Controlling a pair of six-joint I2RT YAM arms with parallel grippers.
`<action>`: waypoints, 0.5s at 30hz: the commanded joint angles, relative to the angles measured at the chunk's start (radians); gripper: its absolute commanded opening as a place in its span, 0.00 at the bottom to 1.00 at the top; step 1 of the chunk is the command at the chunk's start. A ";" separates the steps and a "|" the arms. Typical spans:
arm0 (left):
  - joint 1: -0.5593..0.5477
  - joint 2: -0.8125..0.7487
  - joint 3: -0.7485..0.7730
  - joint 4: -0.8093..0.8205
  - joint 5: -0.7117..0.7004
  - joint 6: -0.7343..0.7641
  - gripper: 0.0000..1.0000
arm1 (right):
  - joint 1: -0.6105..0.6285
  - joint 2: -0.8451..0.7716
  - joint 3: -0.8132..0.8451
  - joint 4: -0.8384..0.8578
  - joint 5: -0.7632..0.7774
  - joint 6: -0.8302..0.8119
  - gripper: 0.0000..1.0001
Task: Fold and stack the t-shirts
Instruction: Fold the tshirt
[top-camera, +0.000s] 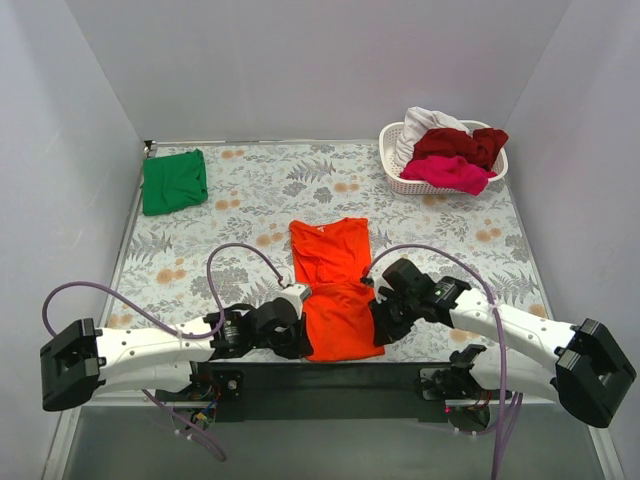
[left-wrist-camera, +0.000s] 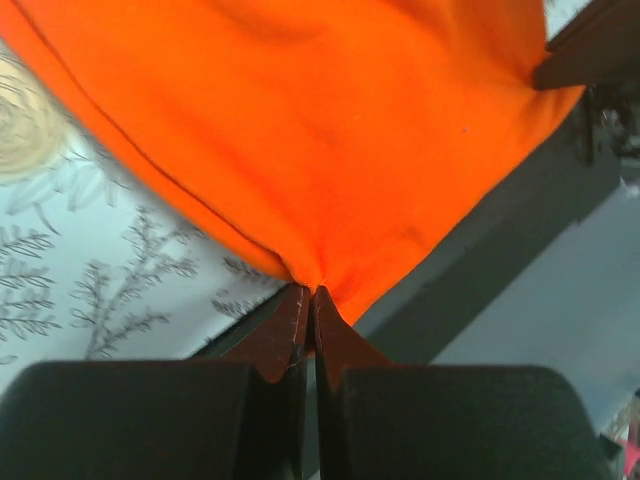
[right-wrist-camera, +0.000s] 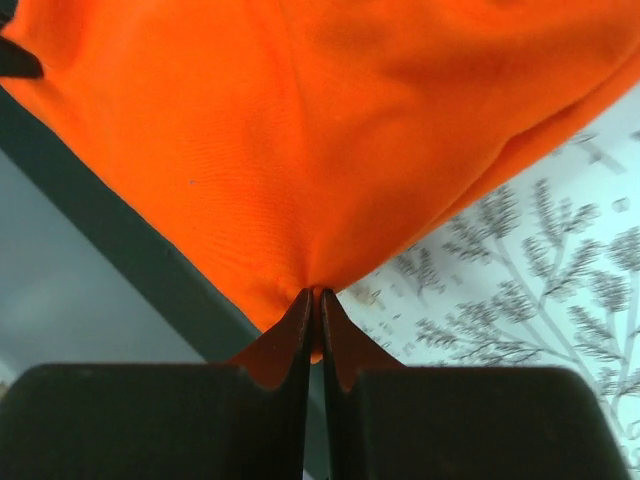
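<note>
Green t-shirt (top-camera: 174, 182) lies flat in a compact, roughly square shape at the far left corner of the leaf-patterned surface (top-camera: 260, 190), well apart from everything else.

Nearer the arms, the left pincer (top-camera: 303, 343) is closed on the near left corner of the orange-red t-shirt (top-camera: 333, 280). In the left wrist view its two fingers (left-wrist-camera: 285, 335) press together with a pinch of orange cloth (left-wrist-camera: 320, 130) gathered between their tips (left-wrist-camera: 310, 292).

The orange-red t-shirt lies in the middle of the surface, close to the near edge. Its far half lies flat on the print. Its near half looks brighter and is set off by a crease across the middle, reaching down to the dark strip along the surface's near edge.

The right pincer (top-camera: 378, 325) is likewise closed on the shirt's near right corner. From the right wrist the cloth (right-wrist-camera: 330, 130) fans out from the point where the fingertips meet (right-wrist-camera: 318, 293), with the surface's print showing to the right.

At the far right corner stands a white lattice basket (top-camera: 400, 183). In it are piled a white t-shirt (top-camera: 425, 122) at the back left, a dark red t-shirt (top-camera: 465, 145) on the right, and a magenta pink t-shirt (top-camera: 450, 173) at the front, draped over the rim.
</note>
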 joint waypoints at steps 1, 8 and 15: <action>-0.045 -0.051 0.035 -0.046 0.060 0.021 0.00 | 0.033 -0.013 0.027 -0.094 -0.097 -0.018 0.01; -0.150 -0.124 0.068 -0.053 0.155 0.070 0.00 | 0.088 -0.030 0.108 -0.242 -0.217 -0.075 0.01; -0.184 -0.266 0.120 -0.029 0.159 0.111 0.00 | 0.114 -0.065 0.205 -0.259 -0.330 -0.107 0.01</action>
